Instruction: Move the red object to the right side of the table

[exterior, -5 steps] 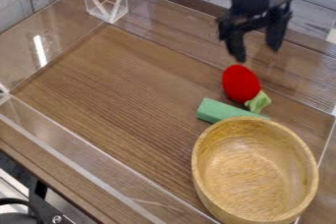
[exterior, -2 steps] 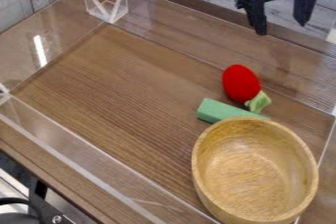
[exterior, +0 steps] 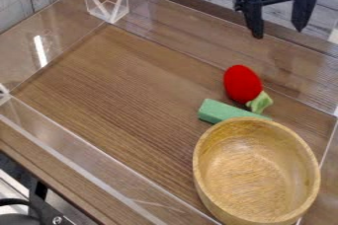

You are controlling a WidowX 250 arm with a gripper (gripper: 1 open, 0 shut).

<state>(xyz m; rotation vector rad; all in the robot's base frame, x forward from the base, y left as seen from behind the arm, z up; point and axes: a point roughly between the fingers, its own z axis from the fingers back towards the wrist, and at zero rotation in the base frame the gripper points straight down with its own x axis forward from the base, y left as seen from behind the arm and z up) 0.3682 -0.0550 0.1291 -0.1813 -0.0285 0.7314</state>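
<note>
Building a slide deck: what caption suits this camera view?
Open gripper hangs above the red object, which rests beside a green sponge and wooden bowl.

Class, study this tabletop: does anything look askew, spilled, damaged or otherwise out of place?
Nothing stands out. The red object rests intact beside the green sponge, the wooden bowl sits upright and empty, and the open gripper hangs above, holding nothing.

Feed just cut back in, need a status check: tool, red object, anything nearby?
Tool open, empty, up above the table. Red object resting free on the wood, right half. Green sponge and wooden bowl close beside it.
</note>
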